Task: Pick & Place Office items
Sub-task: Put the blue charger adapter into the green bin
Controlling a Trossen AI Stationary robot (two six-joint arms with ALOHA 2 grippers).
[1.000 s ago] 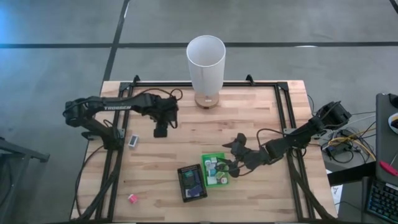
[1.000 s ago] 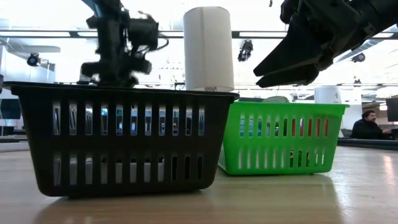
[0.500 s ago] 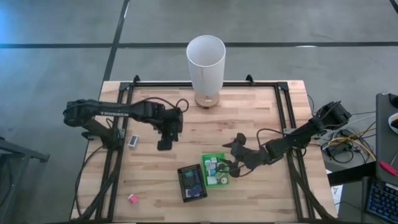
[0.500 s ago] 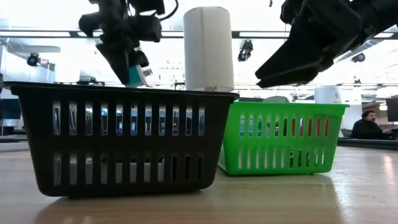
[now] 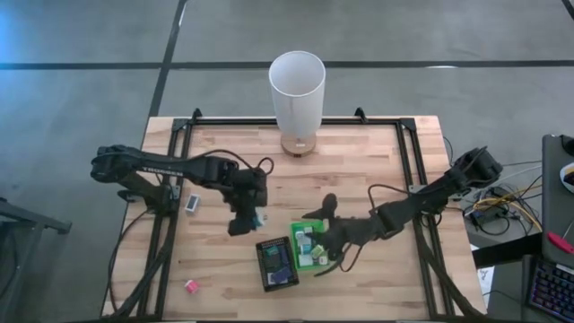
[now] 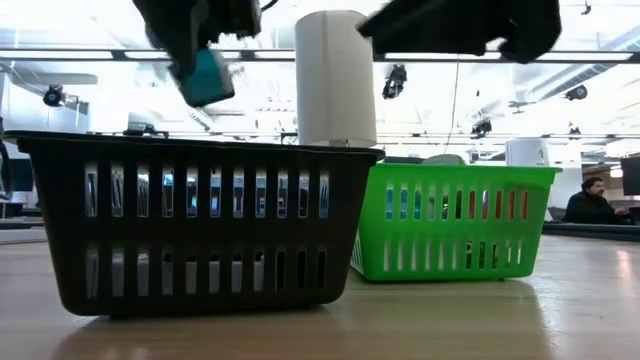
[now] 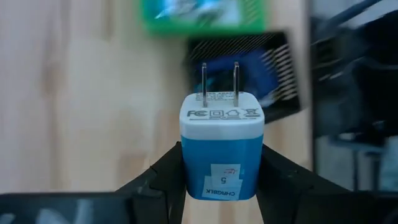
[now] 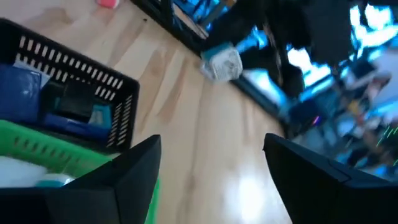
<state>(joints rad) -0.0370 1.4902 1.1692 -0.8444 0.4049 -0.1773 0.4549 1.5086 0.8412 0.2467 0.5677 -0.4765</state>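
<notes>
Pale wood worktop (image 5: 359,170) over grey floor (image 5: 81,90). Left pincer (image 7: 221,177) clamped on blue charger (image 7: 221,152); right pincer (image 8: 211,162) spread open above green basket (image 5: 309,244).

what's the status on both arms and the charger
Left tool shut on blue charger, airborne near black tray. Right tool open, empty, over green tray. Nothing blocking.

Glossy blue-and-white plastic charger (image 7: 221,153) with bright metal prongs, slotted plastic baskets in black (image 6: 200,225) and green (image 6: 455,220), pale wood-grain table (image 5: 359,170).
</notes>
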